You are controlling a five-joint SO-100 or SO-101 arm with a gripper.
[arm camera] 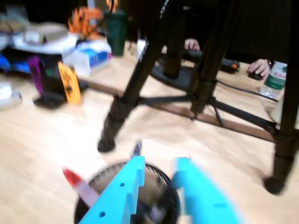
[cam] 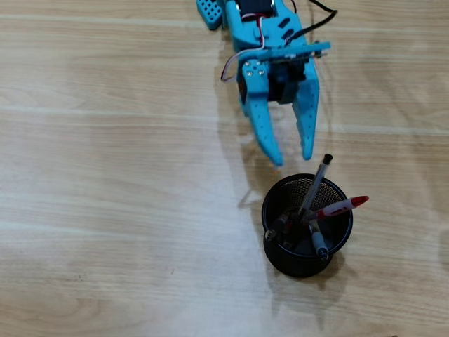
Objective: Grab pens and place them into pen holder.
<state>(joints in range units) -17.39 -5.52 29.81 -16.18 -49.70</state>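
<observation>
Spread and empty, the gripper [cam: 292, 156] hangs just beside the pen holder [cam: 306, 261] in the overhead view, four pens [cam: 316, 184] standing inside it, while the blurred wrist view shows its fingers [arm camera: 122, 196] over the holder [arm camera: 161, 186] and one red pen [arm camera: 77, 183].

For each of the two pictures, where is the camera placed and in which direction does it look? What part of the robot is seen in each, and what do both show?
Overhead view: sits above the wooden table, looking straight down; shows the blue arm and its open claw beside the pen holder.
Wrist view: rides on the arm, looking forward and slightly down over the table towards black tripod legs and clutter beyond; shows the two blue claw fingers, blurred.
Shared: the claw, the pen holder and the red-and-clear pen leaning out of it.
</observation>
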